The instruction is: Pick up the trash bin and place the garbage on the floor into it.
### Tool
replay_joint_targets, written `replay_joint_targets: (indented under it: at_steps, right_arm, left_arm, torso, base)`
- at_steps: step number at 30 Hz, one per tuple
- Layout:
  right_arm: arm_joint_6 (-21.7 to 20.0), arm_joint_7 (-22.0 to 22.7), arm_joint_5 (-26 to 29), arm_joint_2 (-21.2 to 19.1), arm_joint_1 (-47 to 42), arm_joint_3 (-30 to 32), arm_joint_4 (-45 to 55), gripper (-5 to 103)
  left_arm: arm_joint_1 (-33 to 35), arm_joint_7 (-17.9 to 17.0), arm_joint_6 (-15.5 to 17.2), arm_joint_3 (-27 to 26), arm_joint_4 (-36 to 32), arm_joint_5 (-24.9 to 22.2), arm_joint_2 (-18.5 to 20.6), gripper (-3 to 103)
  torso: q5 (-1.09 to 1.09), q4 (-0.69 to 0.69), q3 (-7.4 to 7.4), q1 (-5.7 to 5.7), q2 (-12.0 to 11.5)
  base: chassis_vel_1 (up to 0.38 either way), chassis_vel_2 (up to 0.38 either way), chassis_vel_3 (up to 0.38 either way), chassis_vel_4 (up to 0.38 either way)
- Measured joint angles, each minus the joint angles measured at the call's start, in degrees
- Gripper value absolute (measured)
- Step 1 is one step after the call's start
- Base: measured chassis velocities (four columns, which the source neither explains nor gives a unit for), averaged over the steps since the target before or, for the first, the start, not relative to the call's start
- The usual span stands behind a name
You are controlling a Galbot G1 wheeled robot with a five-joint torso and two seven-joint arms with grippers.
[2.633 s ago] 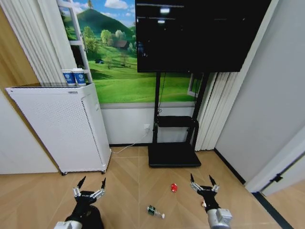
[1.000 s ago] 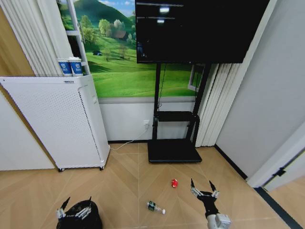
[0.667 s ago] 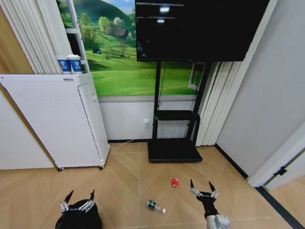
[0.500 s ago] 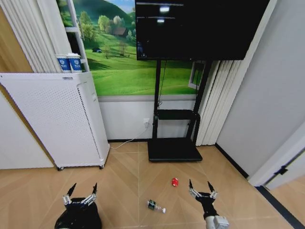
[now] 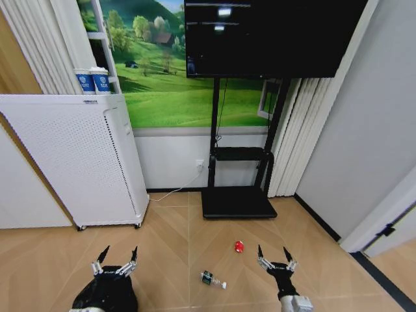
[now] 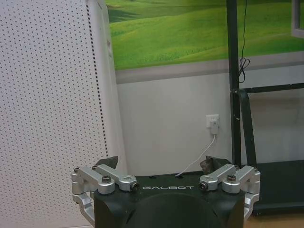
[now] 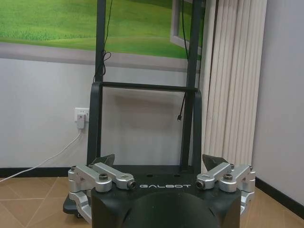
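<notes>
Head view: trash bin at lower left of frame, small round black bin w/ crinkled bag liner, sitting right under the left gripper, whose claw is spread wide above the bin's rim. Looks light and empty-ish; the bag is soft and slippery, so probably best to pinch the stiff rim, not the loose liner. Right gripper at lower right, also wide open, holding nothing, hovering over the floor.

Garbage seen, 2 pcs: 1 clear plastic bottle w/ green label, lower centre, lying on its side; light, smooth, may roll, so grab across the body. 1 red crumpled scrap just above it; soft, squashes easily. A 3rd item can't be made out. Also 2 blue-and-white paper cups atop the white perforated appliance, upper left.
</notes>
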Motion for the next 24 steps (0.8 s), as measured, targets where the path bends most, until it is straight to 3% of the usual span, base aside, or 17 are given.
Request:
replay_joint_targets:
  at_steps: [24]
  right_arm:
    - [0.39, 0.3, 0.14, 0.67, 0.59, 0.18, -1.76, 100]
  left_arm:
    - [0.15, -0.06, -0.02, -0.06, 0.66, 0.7, -0.25, 100]
  torso:
    - [0.0, 0.0, -3.81, -1.76, -5.57]
  base:
    - [0.0, 0.0, 0.0, 0.0]
